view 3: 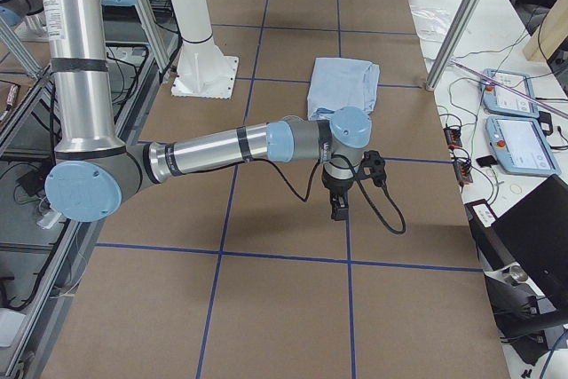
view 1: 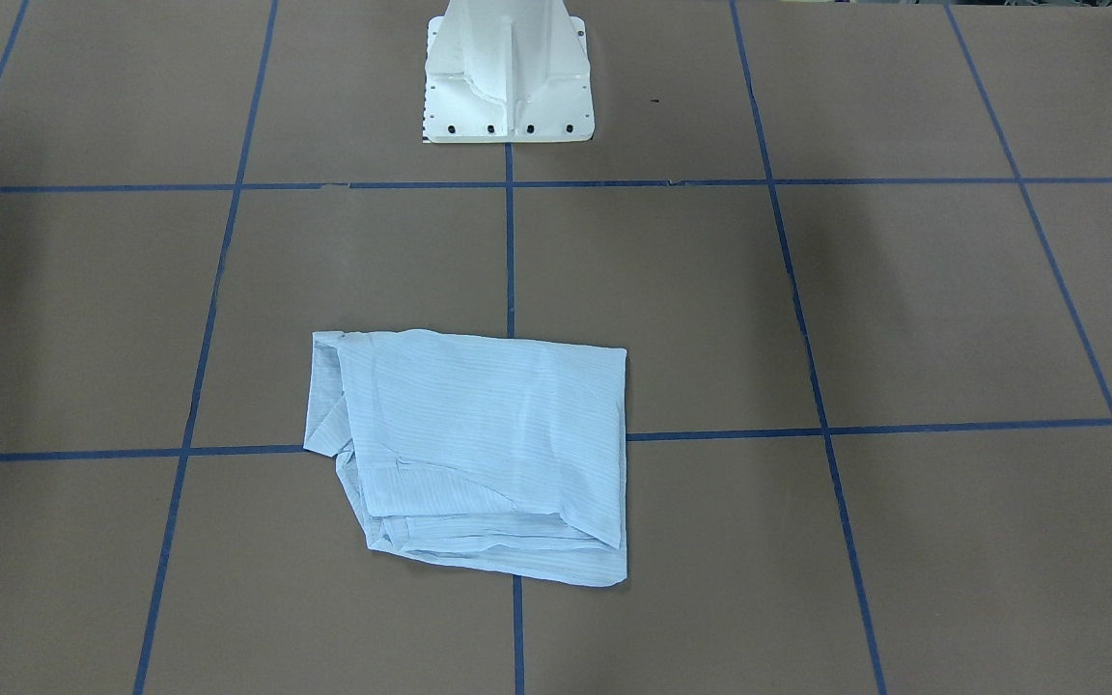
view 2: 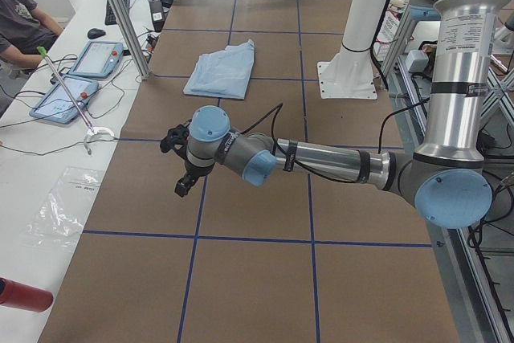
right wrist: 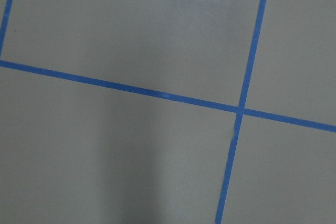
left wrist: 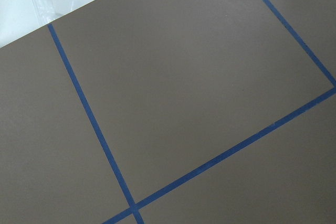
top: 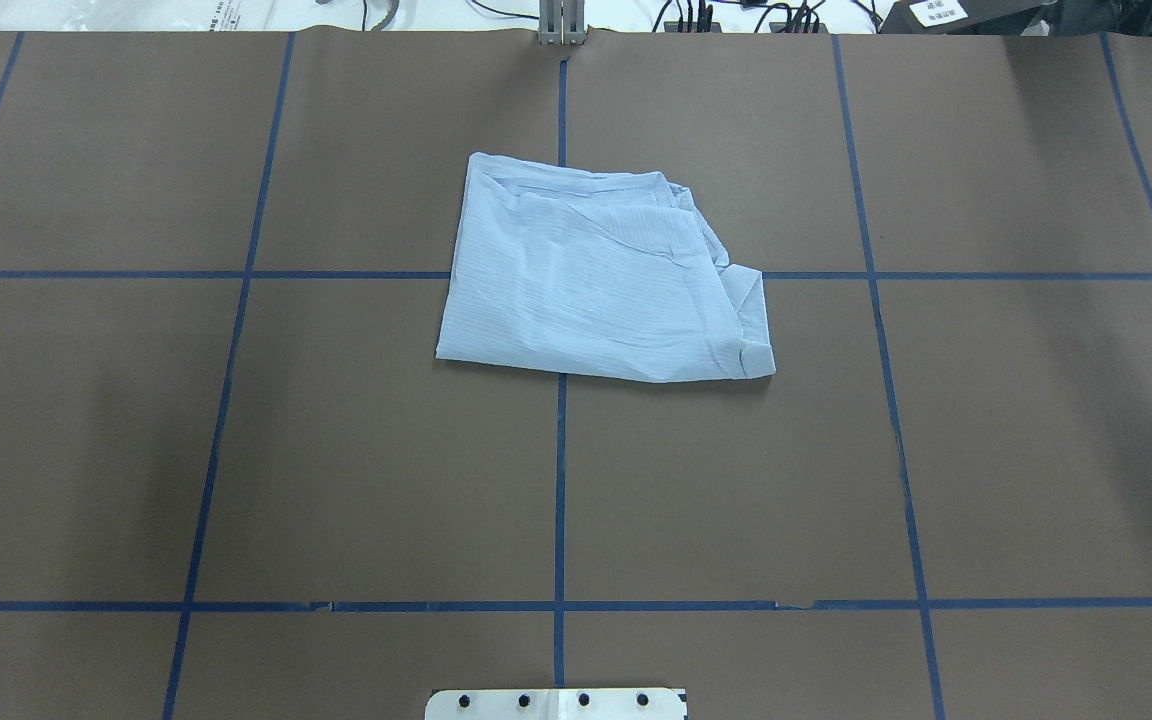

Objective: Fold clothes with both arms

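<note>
We count one shirt (top: 596,280), pale blue and finely striped, folded into a rough rectangle. It lies flat on the brown table (top: 336,450), midway between the table's two ends and nearer the operators' edge than the robot's edge, over a crossing of the blue tape lines (top: 559,480).

One clear plastic bag (view 2: 60,206) lies on the white bench along the operators' edge; we cannot tell what is in it. Two screen pendants (view 2: 95,59) sit on the same bench.

There are two arms. The left arm (view 2: 321,162) reaches low toward the table's left end, and the right arm (view 3: 222,144) toward its right end. Both are well apart from the shirt.

The left gripper (view 2: 183,186) and the right gripper (view 3: 340,206) each point down over bare table. Both show only from the side, so we cannot tell whether their fingers are spread or closed.

One white pedestal (view 1: 508,87) stands at the robot's edge.
</note>
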